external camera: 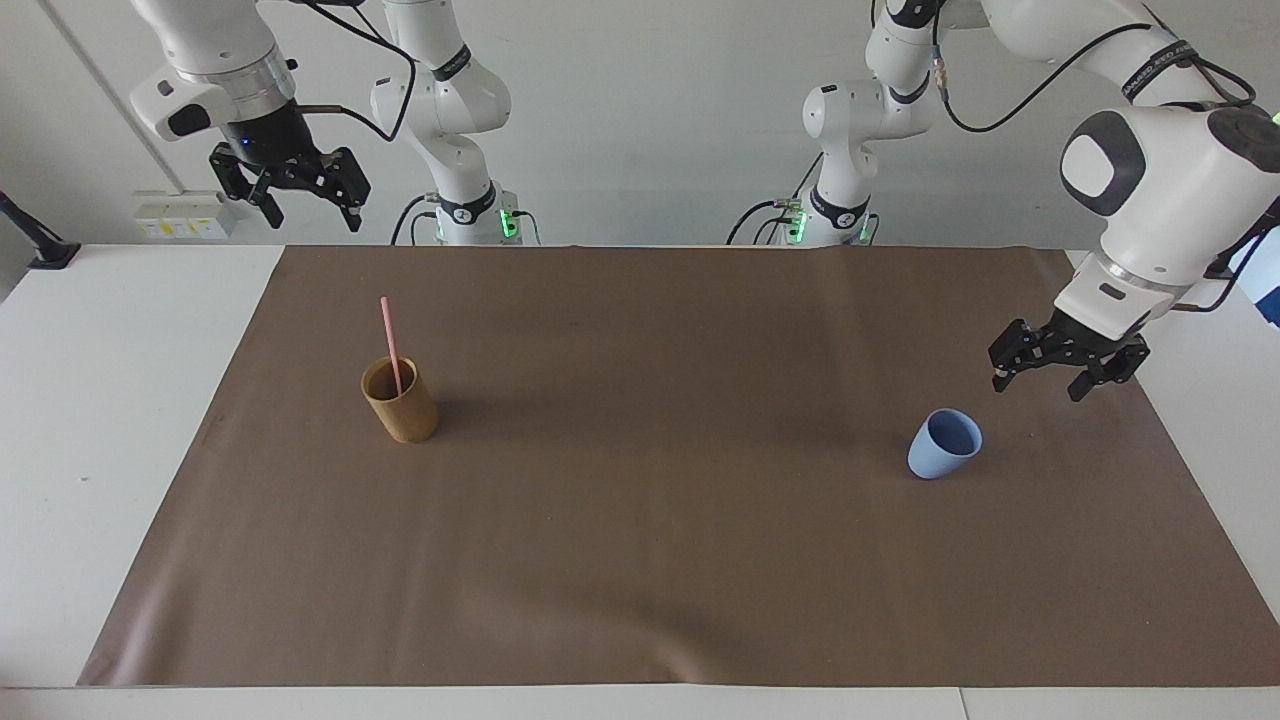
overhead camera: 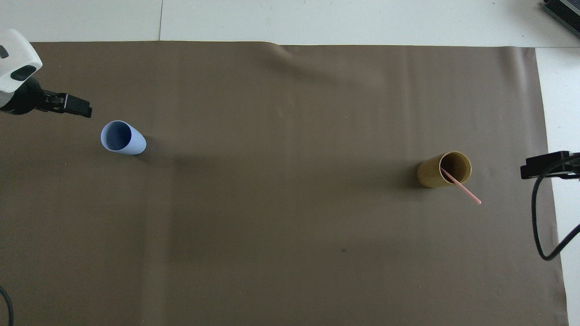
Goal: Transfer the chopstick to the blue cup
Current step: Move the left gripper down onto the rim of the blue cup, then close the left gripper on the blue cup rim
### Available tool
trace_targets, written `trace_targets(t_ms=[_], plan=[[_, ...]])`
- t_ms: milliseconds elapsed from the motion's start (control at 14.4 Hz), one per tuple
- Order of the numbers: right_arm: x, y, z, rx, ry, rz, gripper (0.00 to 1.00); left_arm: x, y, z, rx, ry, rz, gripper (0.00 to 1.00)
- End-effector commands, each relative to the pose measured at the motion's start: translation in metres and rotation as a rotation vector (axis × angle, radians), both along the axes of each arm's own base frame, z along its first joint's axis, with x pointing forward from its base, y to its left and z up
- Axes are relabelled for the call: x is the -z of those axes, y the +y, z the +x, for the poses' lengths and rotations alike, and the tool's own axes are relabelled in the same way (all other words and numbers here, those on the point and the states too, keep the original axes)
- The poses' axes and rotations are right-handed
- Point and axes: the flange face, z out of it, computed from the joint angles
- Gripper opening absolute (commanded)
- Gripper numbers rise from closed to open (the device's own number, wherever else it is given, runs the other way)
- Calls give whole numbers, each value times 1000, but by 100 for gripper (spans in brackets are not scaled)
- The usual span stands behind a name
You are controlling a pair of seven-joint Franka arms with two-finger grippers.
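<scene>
The pale-pink chopstick (external camera: pixel 389 340) (overhead camera: pixel 466 191) stands leaning in a tan wooden-looking cup (external camera: pixel 403 410) (overhead camera: pixel 431 174) toward the right arm's end of the table. The light-blue cup (external camera: pixel 938 452) (overhead camera: pixel 127 141) stands upright and empty toward the left arm's end. My left gripper (external camera: pixel 1038 388) (overhead camera: pixel 78 107) hangs open and empty, well above the mat near the blue cup, not touching it. My right gripper (external camera: pixel 312 218) (overhead camera: pixel 543 165) waits open and empty, high over the mat's edge by its own base.
A brown mat (external camera: pixel 640 520) (overhead camera: pixel 290 226) covers most of the white table (external camera: pixel 100 400). A black cable (overhead camera: pixel 539 222) loops down from the right arm over the mat's edge.
</scene>
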Motion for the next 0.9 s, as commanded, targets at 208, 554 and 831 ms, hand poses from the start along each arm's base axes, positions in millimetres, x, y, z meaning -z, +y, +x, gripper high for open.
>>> trace_targets(t_ms=[208,554,831], plan=[[0,-2,-9,11,1,-4,100,96,14,0,17,26,-13,100],[-1,-1,-9,13,1,-2,100,134,12,-9,16,60,-13,100],[0,0,-9,13,2,-2,100,149,6,-11,14,50,-13,81]])
